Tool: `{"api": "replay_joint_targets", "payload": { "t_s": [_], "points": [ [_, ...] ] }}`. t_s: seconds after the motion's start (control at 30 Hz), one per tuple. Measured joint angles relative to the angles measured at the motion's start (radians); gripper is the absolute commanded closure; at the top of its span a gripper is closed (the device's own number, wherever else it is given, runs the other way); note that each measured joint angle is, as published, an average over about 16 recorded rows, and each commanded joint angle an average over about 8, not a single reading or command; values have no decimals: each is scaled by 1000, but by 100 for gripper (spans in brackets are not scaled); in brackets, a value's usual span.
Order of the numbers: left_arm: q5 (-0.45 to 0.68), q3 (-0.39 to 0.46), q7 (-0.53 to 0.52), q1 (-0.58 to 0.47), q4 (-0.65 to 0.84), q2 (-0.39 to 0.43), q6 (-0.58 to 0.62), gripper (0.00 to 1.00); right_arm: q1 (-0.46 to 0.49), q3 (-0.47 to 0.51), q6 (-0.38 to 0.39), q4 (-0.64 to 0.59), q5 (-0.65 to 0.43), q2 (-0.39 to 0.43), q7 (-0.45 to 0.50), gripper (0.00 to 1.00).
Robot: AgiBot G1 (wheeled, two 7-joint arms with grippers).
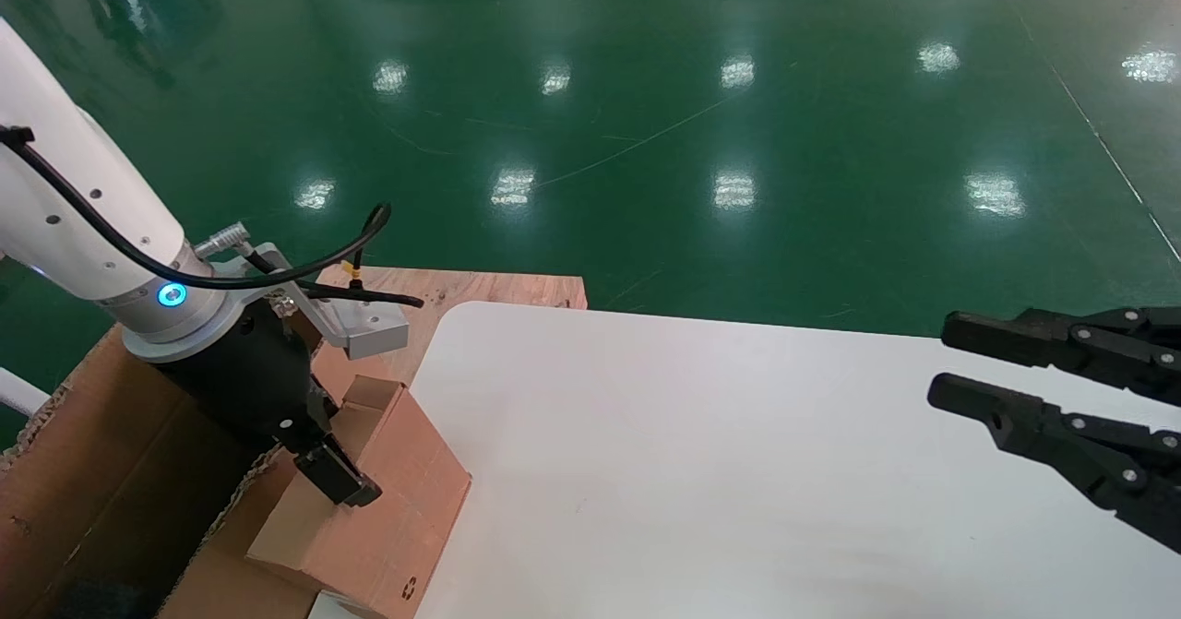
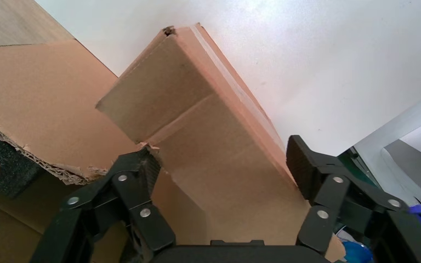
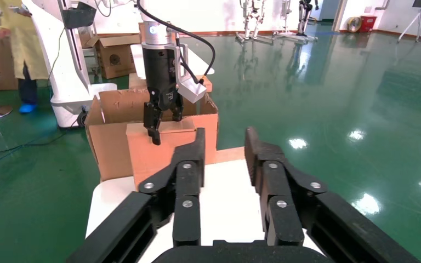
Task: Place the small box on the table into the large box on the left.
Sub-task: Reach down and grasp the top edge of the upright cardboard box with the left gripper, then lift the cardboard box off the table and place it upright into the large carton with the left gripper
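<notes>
The small rectangular plain brown cardboard carton (image 1: 387, 499) carries a tiny black recycling mark. The big corrugated cardboard carton (image 1: 101, 471) is brown, with a dark interior. The smooth worktop (image 1: 738, 471) is white, the glossy floor (image 1: 646, 121) deep green. Both tools, left (image 1: 328, 458) and right (image 1: 941, 361), are black; the left arm is white with a blue ring light.

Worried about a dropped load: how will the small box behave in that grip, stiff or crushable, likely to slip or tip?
The small box looks like plain corrugated card, so probably fairly stiff and light. The left pincer straddles it across two faces; smooth card could slip somewhat. It sits tilted at the large box edge, so it may swing or tip once freed.
</notes>
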Motion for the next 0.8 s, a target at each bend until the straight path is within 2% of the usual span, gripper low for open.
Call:
{"api": "replay_joint_targets", "payload": {
  "t_s": [0.4,0.63,0.8],
  "points": [
    [25,-10,10,-35,-6,7,-18,100,0,0,0,0,0,0,0,0],
    [69,-49,54,-122,13,5,-62,100,0,0,0,0,0,0,0,0],
    [108,-90,125,-207,69,-4,-100,100,0,0,0,0,0,0,0,0]
  ]
}}
